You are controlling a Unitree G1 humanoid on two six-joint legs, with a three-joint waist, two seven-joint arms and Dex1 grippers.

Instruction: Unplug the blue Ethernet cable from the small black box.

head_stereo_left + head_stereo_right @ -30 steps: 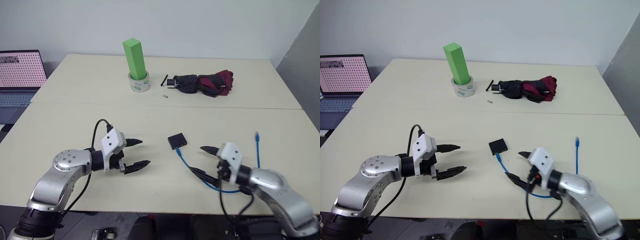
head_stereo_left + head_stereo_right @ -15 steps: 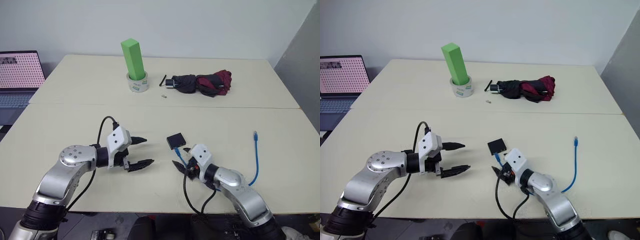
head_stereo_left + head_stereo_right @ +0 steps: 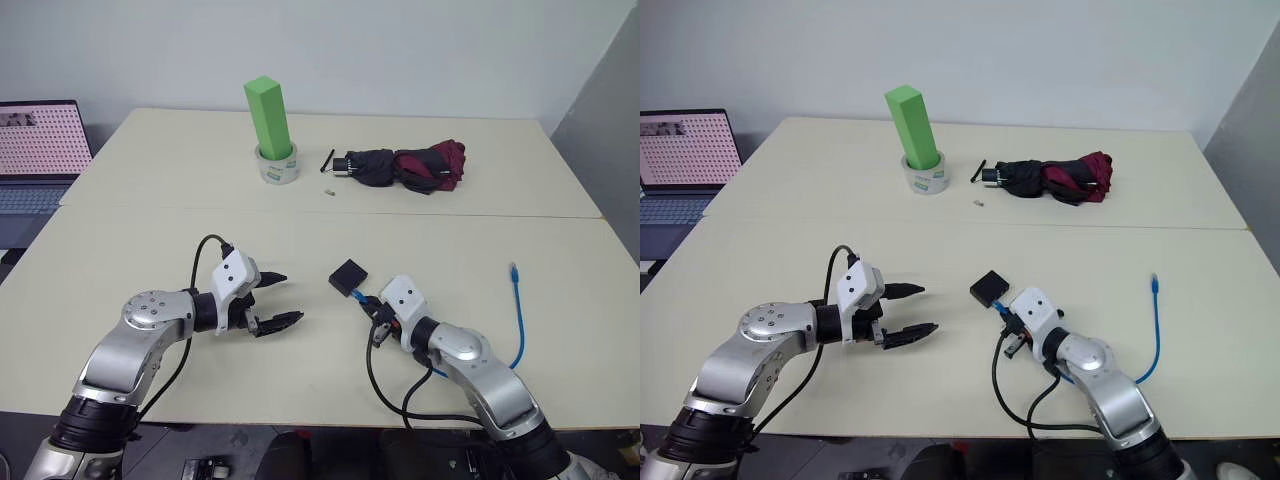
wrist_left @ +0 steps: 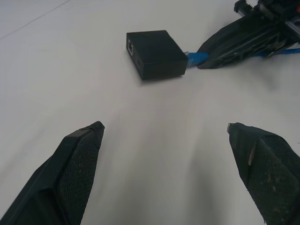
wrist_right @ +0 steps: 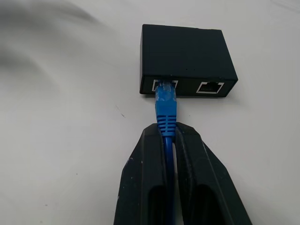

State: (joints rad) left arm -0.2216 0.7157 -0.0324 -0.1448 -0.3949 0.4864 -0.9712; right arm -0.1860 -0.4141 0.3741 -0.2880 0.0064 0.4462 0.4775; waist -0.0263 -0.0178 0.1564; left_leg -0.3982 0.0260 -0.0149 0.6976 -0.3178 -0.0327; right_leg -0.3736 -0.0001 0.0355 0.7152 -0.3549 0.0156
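Right gripper (image 5: 169,133) moved in, jaws now clamped on my blue cable (image 5: 166,105) | still plugged into black box (image 5: 185,58) | left gripper (image 3: 277,299) jaws wide over desk (image 3: 150,240)

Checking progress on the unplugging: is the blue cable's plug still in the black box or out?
Still in. The blue Ethernet cable sits in a port of the small black box.

No legible txt anywhere.

One cable (image 5: 166,110); one box (image 5: 186,57); one umbrella (image 3: 405,166); one laptop (image 3: 38,150).
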